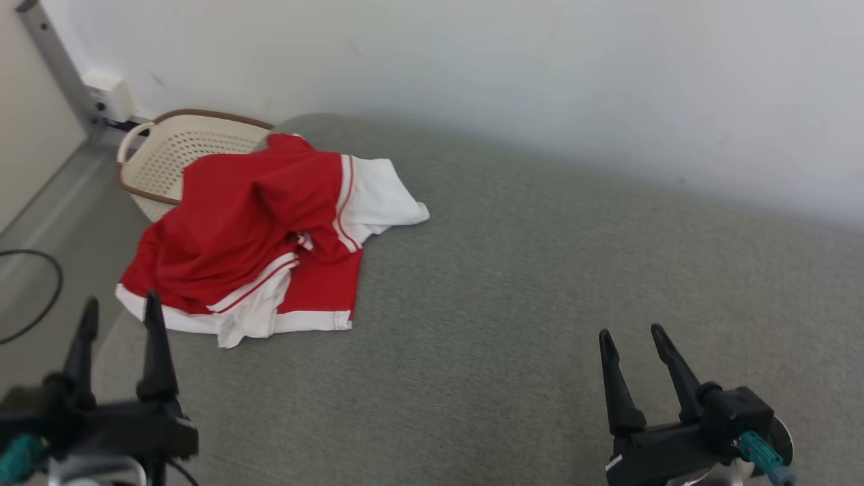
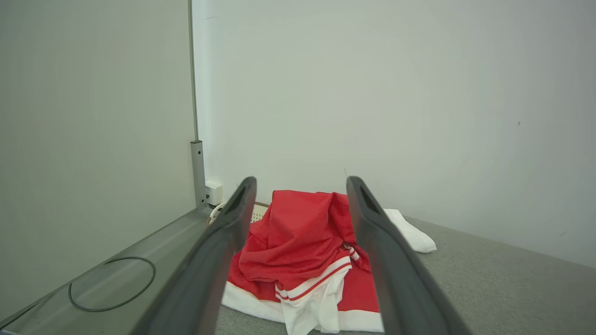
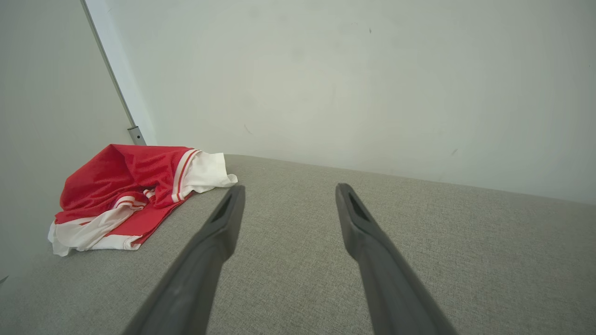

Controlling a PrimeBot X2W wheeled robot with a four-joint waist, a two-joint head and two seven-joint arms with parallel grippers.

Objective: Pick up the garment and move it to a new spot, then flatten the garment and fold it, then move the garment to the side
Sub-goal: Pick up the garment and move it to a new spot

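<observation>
A red garment (image 1: 256, 229) with white trim and white sleeves lies crumpled at the left end of a grey fabric surface (image 1: 526, 283). My left gripper (image 1: 121, 310) hangs open just short of the garment's near hem, touching nothing. Along its fingers the left wrist view frames the garment (image 2: 302, 246) straight ahead. Over the bare fabric at the lower right, my right gripper (image 1: 631, 337) is open and empty, far from the cloth. From that wrist the garment (image 3: 125, 190) lies off to the left, beyond the right gripper (image 3: 288, 188).
A cream perforated laundry basket (image 1: 169, 152) with a brown rim stands behind the garment, against the white wall. A black cable (image 1: 30, 293) loops on the floor at the left, by a metal post (image 1: 57, 64) and a wall box. The fabric surface stretches right.
</observation>
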